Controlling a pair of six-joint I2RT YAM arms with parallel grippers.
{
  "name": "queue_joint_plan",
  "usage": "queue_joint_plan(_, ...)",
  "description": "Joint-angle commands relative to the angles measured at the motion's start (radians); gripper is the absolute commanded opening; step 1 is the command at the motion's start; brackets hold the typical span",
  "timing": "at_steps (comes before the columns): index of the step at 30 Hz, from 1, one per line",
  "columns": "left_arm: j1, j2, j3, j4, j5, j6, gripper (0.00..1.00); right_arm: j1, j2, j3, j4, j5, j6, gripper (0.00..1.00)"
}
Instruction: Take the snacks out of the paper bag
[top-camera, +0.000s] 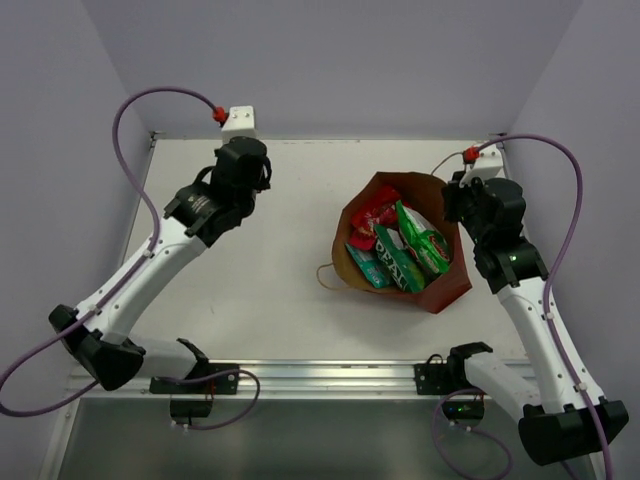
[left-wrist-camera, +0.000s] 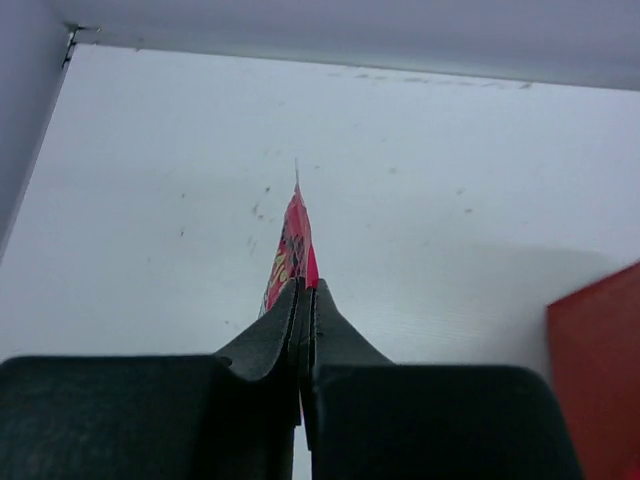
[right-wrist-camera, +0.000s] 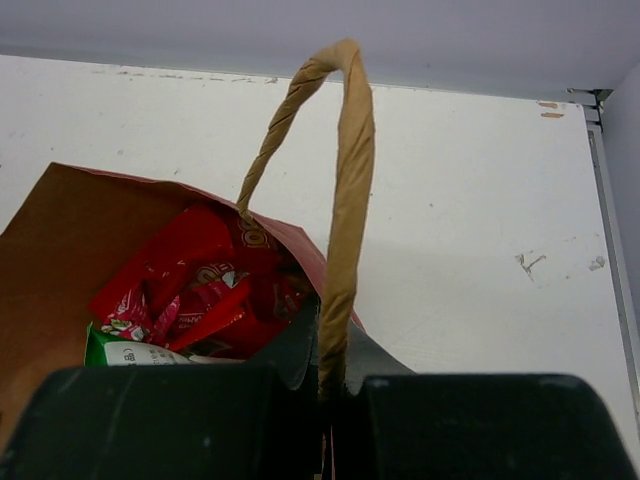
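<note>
The brown paper bag (top-camera: 445, 285) stands open at the right of the table. Inside it are red (top-camera: 375, 212), green-and-white (top-camera: 420, 242) and teal (top-camera: 366, 266) snack packets. My right gripper (top-camera: 460, 196) is at the bag's right rim. In the right wrist view it (right-wrist-camera: 330, 335) is shut on the rim and twine handle (right-wrist-camera: 345, 200), with red packets (right-wrist-camera: 190, 270) below. My left gripper (top-camera: 246, 158) is over the back left of the table, away from the bag. In the left wrist view it (left-wrist-camera: 307, 290) is shut on a tiny pink-red packet (left-wrist-camera: 292, 245) held above the table.
The bag's second twine handle (top-camera: 325, 275) sticks out from its left rim. The bag's red side (left-wrist-camera: 595, 370) shows at the right of the left wrist view. White cable mounts (top-camera: 240, 120) (top-camera: 490, 160) sit on the arms' wrists. Walls enclose the table at the back and both sides.
</note>
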Motion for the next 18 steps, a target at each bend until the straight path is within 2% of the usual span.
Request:
queue_joint_plan(1,0.13,0.112,-0.151,0.056,0.0,0.07,0.0,0.0,-0.041,0.024,0.146,0.038,-0.01,0.0)
queue_joint_plan(5,0.295,0.25,-0.216,0.194,0.009,0.119,0.0,0.002,-0.037,0.016,0.15,0.026,-0.005,0.0)
queue_joint_plan(9,0.381,0.447,-0.122,0.251,-0.006,0.18,0.0,0.002,-0.028,0.016,0.152,0.02,-0.002,0.0)
queue_joint_plan(10,0.391,0.523,-0.09,0.234,-0.007,0.183,0.07,0.0,-0.03,0.017,0.15,0.022,-0.002,0.0)
queue_joint_plan(11,0.392,0.553,-0.058,0.21,-0.006,0.183,0.15,0.002,-0.03,0.016,0.15,0.022,-0.003,0.0)
queue_joint_plan(12,0.392,0.583,-0.003,0.159,0.023,0.18,0.29,0.0,-0.033,0.016,0.152,0.022,-0.005,0.0)
queue_joint_plan(13,0.382,0.579,0.008,0.147,0.044,0.173,0.35,0.0,-0.037,0.013,0.153,0.02,-0.006,0.0)
queue_joint_plan(14,0.373,0.562,0.005,0.142,0.06,0.157,0.42,0.0,-0.039,0.011,0.152,0.019,-0.008,0.0)
queue_joint_plan(15,0.352,0.509,-0.013,0.142,0.093,0.147,0.6,0.0,-0.044,0.008,0.153,0.019,-0.01,0.0)
queue_joint_plan(18,0.288,0.377,-0.025,0.111,0.141,0.12,0.84,0.0,-0.045,0.008,0.152,0.017,-0.013,0.0)
